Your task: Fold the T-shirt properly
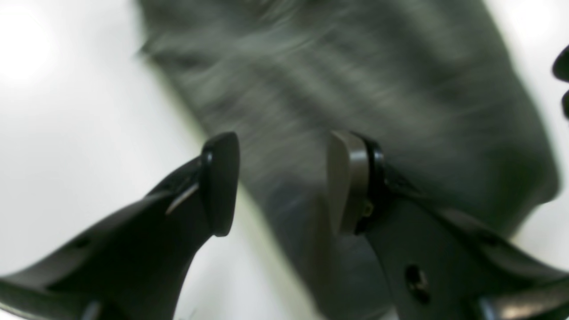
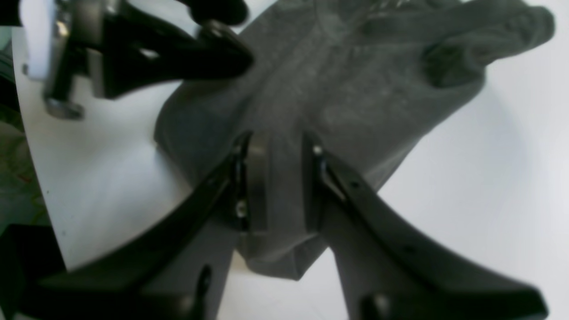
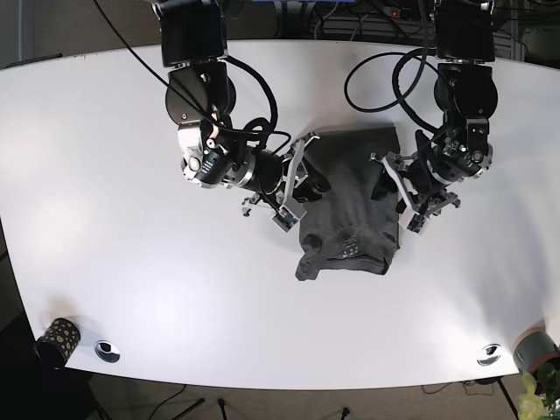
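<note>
Matt grey cloth T-shirt [image 3: 350, 206]

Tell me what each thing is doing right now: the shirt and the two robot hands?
T-shirt: partly folded into a narrow shape, lying on the white table, a bit rumpled at the near end.
Left hand: open, fingers apart, over the shirt's edge.
Right hand: nearly closed and empty, above the shirt.
</note>
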`<action>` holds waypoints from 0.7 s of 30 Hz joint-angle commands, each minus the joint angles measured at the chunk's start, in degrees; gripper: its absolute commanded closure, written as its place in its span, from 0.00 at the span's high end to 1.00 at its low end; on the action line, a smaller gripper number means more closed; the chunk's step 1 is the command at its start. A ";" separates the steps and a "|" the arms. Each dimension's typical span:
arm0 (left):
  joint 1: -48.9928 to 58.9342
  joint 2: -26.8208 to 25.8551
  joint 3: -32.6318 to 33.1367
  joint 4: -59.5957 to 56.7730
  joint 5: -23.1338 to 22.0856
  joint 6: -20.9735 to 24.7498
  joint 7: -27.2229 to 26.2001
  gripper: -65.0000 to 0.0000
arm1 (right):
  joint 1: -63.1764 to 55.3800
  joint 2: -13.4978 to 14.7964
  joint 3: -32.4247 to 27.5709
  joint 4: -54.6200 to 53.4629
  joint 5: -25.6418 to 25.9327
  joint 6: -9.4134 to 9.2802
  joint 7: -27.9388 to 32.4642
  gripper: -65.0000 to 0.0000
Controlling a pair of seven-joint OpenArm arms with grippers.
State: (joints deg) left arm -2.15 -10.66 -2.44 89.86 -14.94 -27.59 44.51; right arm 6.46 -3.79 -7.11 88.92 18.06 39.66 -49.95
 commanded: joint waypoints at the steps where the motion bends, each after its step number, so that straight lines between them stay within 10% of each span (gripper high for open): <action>1: -0.79 1.03 -0.86 0.11 -1.02 -0.05 -1.21 0.45 | 3.26 -0.82 0.04 -2.55 1.06 0.34 1.29 0.16; 8: -0.18 1.64 -1.21 -3.49 -0.67 -0.05 -1.21 0.45 | 6.95 -0.47 0.04 -14.51 0.79 0.34 7.27 0.16; 21: 0.09 -0.73 0.72 -5.16 -0.75 -0.14 -1.04 0.45 | 6.33 10.87 0.39 -17.76 10.55 0.34 11.58 0.16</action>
State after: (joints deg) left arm -1.58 -10.76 -1.69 83.05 -16.10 -27.86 42.72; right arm 11.53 5.82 -6.81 68.79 24.99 39.09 -39.13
